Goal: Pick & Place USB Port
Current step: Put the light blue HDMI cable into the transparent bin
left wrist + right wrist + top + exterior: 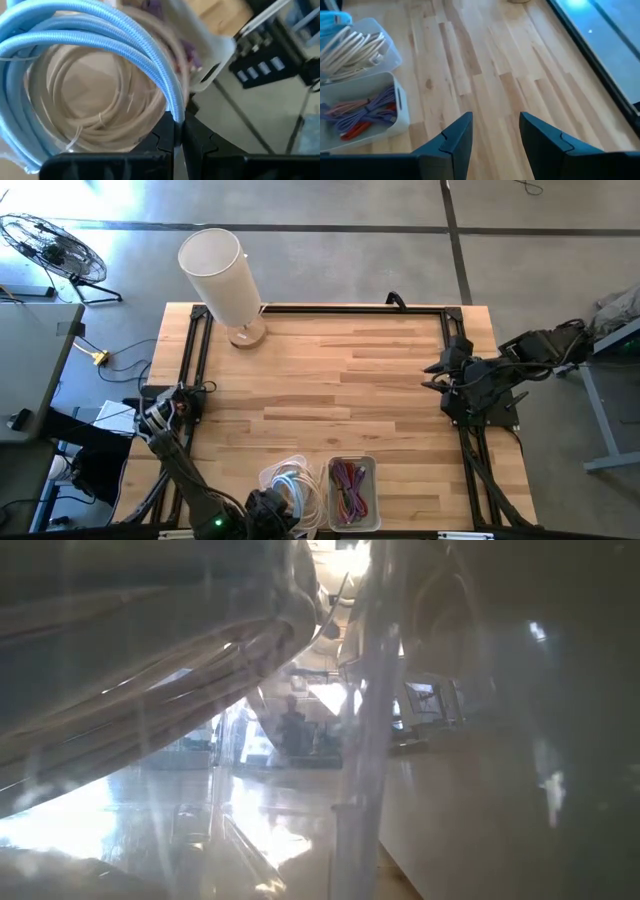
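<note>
Pale-blue braided cable coil (100, 30), nearest the left wrist camera: the left gripper (178, 131) is pinching 1 loop of it, jaws pressed together on the cord above the rounded clear plastic bin (290, 490) that is holding it.

Contents of that bin: the blue coil is lying over a bundle of cream-white cables (95, 110). No USB plug end is showing, so which cord is the task's piece cannot be told for certain; the blue one is the one in the grip.

Step in hand, as judged: the pick, grip made, lift already under way. The lift is calling for a straight rise so the loops are clearing the bin wall without dragging the cream cables along; tangling is the main risk.

Beside it: a rectangular clear bin (352, 492) holding purple and orange-red cords (360, 117).

Right gripper (495, 132): waiting over bare planks near the right edge of the light wooden table (340, 370), jaws spread, holding nothing.

Also on the table: 1 white cylindrical lamp shade on a round wooden base (222, 280), at the far left, well apart from the bins.

Low view: blocked by clear plastic and cable close against the lens.
</note>
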Motion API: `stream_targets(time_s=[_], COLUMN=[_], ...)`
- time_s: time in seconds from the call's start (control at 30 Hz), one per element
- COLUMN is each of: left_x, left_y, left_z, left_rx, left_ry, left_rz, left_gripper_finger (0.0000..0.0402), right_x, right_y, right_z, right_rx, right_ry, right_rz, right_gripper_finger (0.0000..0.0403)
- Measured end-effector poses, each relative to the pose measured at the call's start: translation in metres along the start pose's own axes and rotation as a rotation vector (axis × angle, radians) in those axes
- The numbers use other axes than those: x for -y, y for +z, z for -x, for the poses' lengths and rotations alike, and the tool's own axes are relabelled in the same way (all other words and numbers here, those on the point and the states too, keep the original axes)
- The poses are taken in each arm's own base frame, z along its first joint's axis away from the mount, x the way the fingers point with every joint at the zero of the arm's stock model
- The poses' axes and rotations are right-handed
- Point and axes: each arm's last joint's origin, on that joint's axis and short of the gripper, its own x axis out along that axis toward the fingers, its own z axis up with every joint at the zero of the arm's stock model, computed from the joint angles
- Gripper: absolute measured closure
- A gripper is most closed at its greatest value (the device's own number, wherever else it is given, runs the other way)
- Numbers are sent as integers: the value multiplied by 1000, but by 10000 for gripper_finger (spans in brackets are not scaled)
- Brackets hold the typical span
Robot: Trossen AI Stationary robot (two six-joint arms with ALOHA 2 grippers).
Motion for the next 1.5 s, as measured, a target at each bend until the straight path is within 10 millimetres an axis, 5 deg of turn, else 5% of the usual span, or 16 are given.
stream_targets(time_s=[0.27, 0.67, 1.1, 1.5], left_x=[-4, 6, 26, 28], left_y=[-4, 19, 56, 28], left_z=[-19, -36, 10, -26], left_rx=[-29, -20, 171, 113], left_ry=[57, 13, 9, 20], left_rz=[-25, -10, -75, 18], left_gripper_finger=[392, 392, 392, 392], right_x=[2, 1, 1, 1], right_y=[1, 2, 1, 0], right_z=[0, 0, 0, 0], right_rx=[35, 53, 25, 8], right_ry=[-55, -63, -27, -20], right_rz=[4, 1, -13, 2], right_gripper_finger=[250, 250, 250, 250])
